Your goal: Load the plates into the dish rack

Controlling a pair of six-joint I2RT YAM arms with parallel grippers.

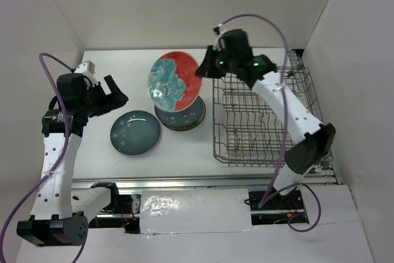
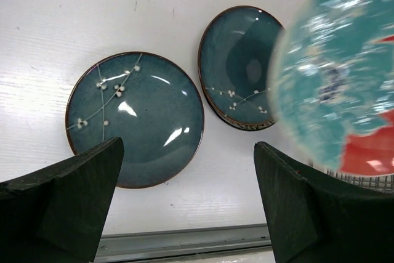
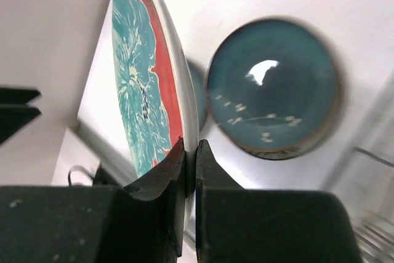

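Note:
My right gripper [image 1: 201, 71] is shut on the rim of the red plate with a turquoise patch [image 1: 174, 83] and holds it tilted in the air, left of the dish rack [image 1: 265, 121]. The right wrist view shows the jaws [image 3: 191, 155] pinching that plate [image 3: 144, 72] edge-on. One dark teal plate [image 1: 135, 132] lies flat on the table. A second teal plate [image 1: 183, 115] lies under the raised plate, on top of a plate with a pale patterned rim [image 2: 246, 126]. My left gripper [image 1: 112, 95] is open and empty, above and left of the lone teal plate [image 2: 135, 118].
The grey wire rack stands at the right, against the right wall, and holds no plates. White walls close in the back and both sides. A metal rail [image 2: 184, 238] runs along the table's near edge.

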